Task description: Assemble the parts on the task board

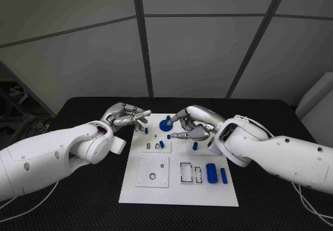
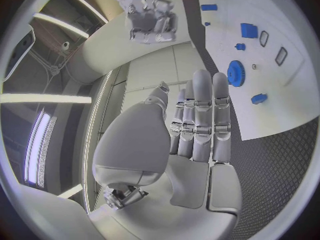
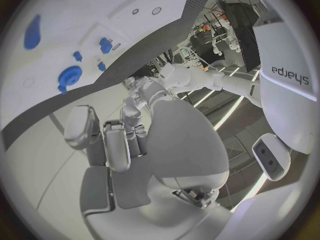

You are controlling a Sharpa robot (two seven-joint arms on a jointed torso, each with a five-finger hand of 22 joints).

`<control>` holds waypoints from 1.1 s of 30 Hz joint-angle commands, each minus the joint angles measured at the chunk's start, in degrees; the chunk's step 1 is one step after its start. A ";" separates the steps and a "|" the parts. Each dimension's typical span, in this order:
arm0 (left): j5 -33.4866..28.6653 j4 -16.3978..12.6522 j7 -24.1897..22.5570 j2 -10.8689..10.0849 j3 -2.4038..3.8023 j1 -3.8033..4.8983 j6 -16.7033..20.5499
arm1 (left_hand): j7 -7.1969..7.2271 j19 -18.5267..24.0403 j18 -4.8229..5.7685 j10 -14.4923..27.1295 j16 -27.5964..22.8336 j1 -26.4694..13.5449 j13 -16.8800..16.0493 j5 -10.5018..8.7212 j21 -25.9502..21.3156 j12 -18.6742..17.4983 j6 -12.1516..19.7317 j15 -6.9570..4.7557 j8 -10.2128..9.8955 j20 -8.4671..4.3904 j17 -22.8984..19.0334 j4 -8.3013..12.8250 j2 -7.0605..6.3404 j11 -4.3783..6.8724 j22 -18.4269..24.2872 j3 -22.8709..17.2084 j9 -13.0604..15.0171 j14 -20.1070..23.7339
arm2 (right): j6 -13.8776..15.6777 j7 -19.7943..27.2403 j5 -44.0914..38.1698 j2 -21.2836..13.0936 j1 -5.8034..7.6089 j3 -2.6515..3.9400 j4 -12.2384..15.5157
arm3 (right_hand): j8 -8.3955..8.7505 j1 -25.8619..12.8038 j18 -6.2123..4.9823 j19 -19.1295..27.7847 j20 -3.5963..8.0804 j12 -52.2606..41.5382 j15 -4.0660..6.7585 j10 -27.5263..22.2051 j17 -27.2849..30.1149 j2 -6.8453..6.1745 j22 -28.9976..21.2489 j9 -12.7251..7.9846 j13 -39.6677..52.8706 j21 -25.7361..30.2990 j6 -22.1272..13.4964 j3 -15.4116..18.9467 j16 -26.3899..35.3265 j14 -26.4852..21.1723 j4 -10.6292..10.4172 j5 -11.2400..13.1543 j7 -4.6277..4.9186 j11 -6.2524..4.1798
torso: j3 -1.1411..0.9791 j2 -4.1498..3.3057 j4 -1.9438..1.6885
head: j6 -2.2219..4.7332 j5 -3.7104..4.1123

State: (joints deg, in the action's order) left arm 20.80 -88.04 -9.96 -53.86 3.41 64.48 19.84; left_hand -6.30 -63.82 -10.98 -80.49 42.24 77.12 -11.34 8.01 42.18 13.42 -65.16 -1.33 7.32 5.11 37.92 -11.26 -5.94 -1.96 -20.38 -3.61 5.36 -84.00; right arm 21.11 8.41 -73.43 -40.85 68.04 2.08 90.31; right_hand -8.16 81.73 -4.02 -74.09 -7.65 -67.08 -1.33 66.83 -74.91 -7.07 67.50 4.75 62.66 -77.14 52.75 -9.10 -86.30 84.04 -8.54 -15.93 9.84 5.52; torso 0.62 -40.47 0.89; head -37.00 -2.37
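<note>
Both hands hover over the far end of the board (image 1: 179,190), and neither holds anything. The left hand (image 1: 127,117) hangs over the board's far left edge; in its wrist view the fingers (image 2: 202,117) are straight and pressed side by side. The right hand (image 1: 193,126) is high above the board, well clear of the gear (image 1: 166,125), its fingers curled loosely toward it. The right wrist view shows those fingers (image 3: 117,144) partly bent, with nothing between them. The gear lies flat near the board's far middle, with small blue pegs (image 1: 161,144) standing close by and a thick cylinder (image 1: 211,173) and a thin bar (image 1: 223,175) lying well apart on the near right. The step in hand looks like taking the gear with the right hand. To do it well, the hand should come down square over the gear and pinch its toothed rim from two opposite sides, lifting straight up so it does not jam on whatever it sits on. The nearby pegs are easy to knock, so the fingers should stay tight to the gear. The left hand could press the board's bare edge to stop it sliding.
</note>
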 commanded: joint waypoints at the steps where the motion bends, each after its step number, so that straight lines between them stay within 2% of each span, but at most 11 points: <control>1: 10.62 0.59 10.38 0.33 0.05 0.31 -5.86 | 1.01 -2.92 1.24 -1.02 17.47 -1.21 -5.10 0.54 8.84 5.25 -0.85 -1.19 1.07 -1.25 17.02 -0.78 -0.16 1.75 -7.98 0.61 1.33 -1.73 | 0.88 1.48 8.16 -1.96 0.36 1.13 0.49 | -0.50 0.26 -0.99 -0.02 0.53 0.18 0.63 0.05 -8.06 0.23 -0.03 0.10 -0.22 0.18 0.69 0.22 0.16 3.95 0.26 -0.86 -0.10 -0.67 | -0.17 0.85 0.26 | -0.10 -0.35; 3: 12.74 1.05 13.68 0.72 0.05 0.71 -7.87 | 0.84 -5.84 2.98 0.42 29.53 -3.19 -10.39 0.87 18.31 10.36 -0.89 -2.12 2.13 -1.52 29.68 -2.54 1.14 1.84 -19.96 0.78 2.84 -2.50 | 0.95 1.42 10.86 -3.30 0.93 1.76 0.31 | -0.83 0.19 -1.13 0.36 0.66 0.69 0.76 -0.34 -7.50 0.30 -0.67 0.14 -0.82 0.59 1.03 0.22 0.50 3.81 0.21 -1.25 -0.23 -0.78 | -0.24 1.13 0.33 | -0.17 -0.52; 4: 13.85 1.30 15.51 0.97 0.05 1.01 -8.89 | 1.11 -7.84 3.53 0.64 31.33 -4.65 -11.52 0.55 21.73 11.58 -0.35 -1.64 2.16 -1.81 31.77 -3.43 0.80 1.40 -25.16 1.48 3.06 -2.62 | 0.93 1.35 12.29 -3.88 1.24 1.97 0.08 | -1.09 0.12 -1.33 0.98 0.76 1.22 0.86 -0.74 -6.71 0.35 -1.62 0.18 -1.41 1.20 1.27 0.23 0.99 3.58 0.16 -1.48 -0.34 -0.89 | -0.27 1.27 0.37 | -0.22 -0.58; 6: 16.06 1.79 19.85 1.56 0.05 1.67 -11.95 | 1.37 -11.35 4.57 3.56 34.38 -6.26 -16.38 0.68 27.12 16.58 0.92 -1.76 3.49 -2.02 34.98 -4.55 1.48 1.40 -32.86 2.21 4.59 -2.87 | 0.76 1.10 15.16 -4.76 1.75 2.27 -0.71 | -1.77 -0.10 -1.79 2.44 1.01 2.11 1.13 -1.14 -5.01 0.48 -3.89 0.29 -2.41 2.73 1.93 0.23 2.14 3.07 -0.02 -1.74 -0.61 -1.21 | -0.37 1.55 0.41 | -0.31 -0.68; 9: 19.54 2.41 25.38 2.64 0.02 2.81 -15.92 | 0.73 -13.28 5.15 10.37 35.63 -8.42 -24.71 0.97 29.33 25.37 4.28 -1.82 7.04 -1.65 36.29 -4.73 3.75 1.37 -36.55 4.54 8.19 -2.36 | 0.40 0.99 18.55 -5.47 2.23 2.49 -2.21 | -2.92 -0.29 -3.06 6.50 1.65 6.99 1.82 -3.14 0.45 0.74 -10.12 0.47 -7.54 7.20 3.43 -0.06 6.22 1.31 -0.35 -1.88 -1.34 -2.06 | -0.43 1.95 0.49 | -0.52 -1.01; 11: 21.87 2.90 28.68 3.66 -0.04 3.68 -18.37 | 1.18 -14.82 5.58 10.14 35.67 -8.34 -27.24 0.45 31.15 28.32 4.56 -1.83 8.37 -2.00 36.35 -4.99 3.39 1.23 -39.68 5.56 9.27 -2.32 | 0.27 1.05 20.46 -5.90 2.43 2.57 -2.99 | -3.09 -0.24 -4.19 10.35 2.08 14.35 2.21 -5.31 5.63 0.80 -16.39 0.35 -14.82 12.10 4.06 -0.60 10.71 -0.31 -0.70 -1.89 -1.62 -2.39 | -0.48 2.15 0.32 | -0.74 -1.10; 14: 24.33 3.88 32.86 5.42 -0.28 5.02 -21.17 | 1.64 -16.30 6.09 8.92 35.72 -8.51 -33.24 0.30 32.97 34.85 5.05 -2.08 11.00 -2.31 36.43 -5.10 4.00 1.63 -42.79 7.04 11.49 -2.29 | 0.27 1.31 22.61 -6.25 2.59 2.63 -3.93 | -2.84 0.04 -6.50 19.26 2.14 25.12 2.19 -7.41 18.23 0.53 -30.43 0.05 -23.91 23.51 4.67 -1.77 22.65 -4.96 -1.33 -2.05 -1.73 -2.42 | -0.59 2.36 0.22 | -0.97 -1.15; 17: 27.58 4.95 35.93 7.42 -0.94 6.67 -24.06 | 2.03 -17.37 6.54 7.94 35.71 -8.63 -37.81 0.17 34.61 40.01 5.99 -2.35 13.87 -2.65 36.48 -5.15 4.69 2.08 -45.55 8.80 14.14 -2.29 | 0.48 1.54 23.95 -6.41 2.69 2.67 -4.78 | -2.15 0.68 -6.44 21.21 1.44 33.93 1.45 -6.76 33.55 -0.26 -33.89 -0.33 -30.72 29.18 4.62 -3.36 40.80 -11.64 -1.89 -2.17 -1.29 -1.76 | -0.61 2.50 0.17 | -1.08 -1.23; 24: 33.96 6.40 38.55 10.47 -1.68 8.64 -26.83 | 2.77 -18.38 7.01 6.07 35.71 -10.05 -42.73 -1.40 36.34 45.57 6.82 -2.85 17.53 -3.01 36.53 -5.26 5.97 2.59 -48.49 11.35 18.03 -2.31 | 0.91 1.66 24.67 -6.46 2.74 2.68 -5.61 | -1.08 0.84 -6.36 21.88 0.10 44.83 0.24 -4.81 38.40 -1.32 -38.48 -0.65 -40.71 36.46 4.73 -4.84 53.78 -13.41 -2.48 -2.56 -0.35 -0.56 | -0.65 2.38 0.17 | -1.49 -1.42; 30: 36.31 8.76 39.42 12.88 -3.85 10.43 -28.04 | 2.90 -18.45 7.05 5.59 35.67 -10.68 -44.03 -1.81 36.52 47.02 7.26 -2.97 18.46 -3.13 36.51 -5.32 6.35 2.74 -48.78 12.22 19.25 -2.31 | 1.23 1.32 24.63 -6.33 2.76 2.68 -6.12 | -0.10 0.72 -6.52 23.43 -1.21 51.44 -0.79 -0.30 43.45 -1.87 -42.73 -0.65 -47.85 43.38 6.43 -6.09 65.43 -14.64 -2.83 -2.76 -0.22 -0.35 | -0.57 2.24 0.28 | -1.85 -1.63; 33: 36.63 9.26 39.57 13.47 -4.38 10.82 -28.46 | 2.92 -18.52 7.08 5.45 35.67 -10.70 -44.39 -1.84 36.64 47.38 7.35 -2.98 18.61 -3.15 36.52 -5.30 6.46 2.76 -48.99 12.33 19.46 -2.31 | 1.30 1.24 24.61 -6.28 2.76 2.68 -6.32 | 0.51 0.54 -6.42 22.77 -1.57 53.51 -1.07 1.03 45.44 -2.04 -44.07 -0.65 -50.11 45.35 6.95 -6.25 69.33 -14.10 -2.70 -2.89 -0.48 -0.09 | -0.62 2.21 0.27 | -2.04 -1.69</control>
State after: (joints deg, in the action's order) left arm 54.52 -78.95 27.90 -40.54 -0.96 75.11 -6.21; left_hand -3.48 -82.00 -3.83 -74.67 77.68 66.58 -55.69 6.51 78.67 60.68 -58.13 -3.80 25.58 1.85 74.37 -16.59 0.25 0.92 -69.32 8.39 24.78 -83.96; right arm 21.63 9.25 -49.70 -47.19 70.66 4.71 84.03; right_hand -7.84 82.30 -9.83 -51.11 -9.03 -13.93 -2.36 67.57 -29.81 -8.46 23.66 4.14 12.94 -32.15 59.35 -15.20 -17.64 69.51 -11.33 -18.47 9.23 5.42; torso 0.01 -38.18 1.11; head -38.92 -4.02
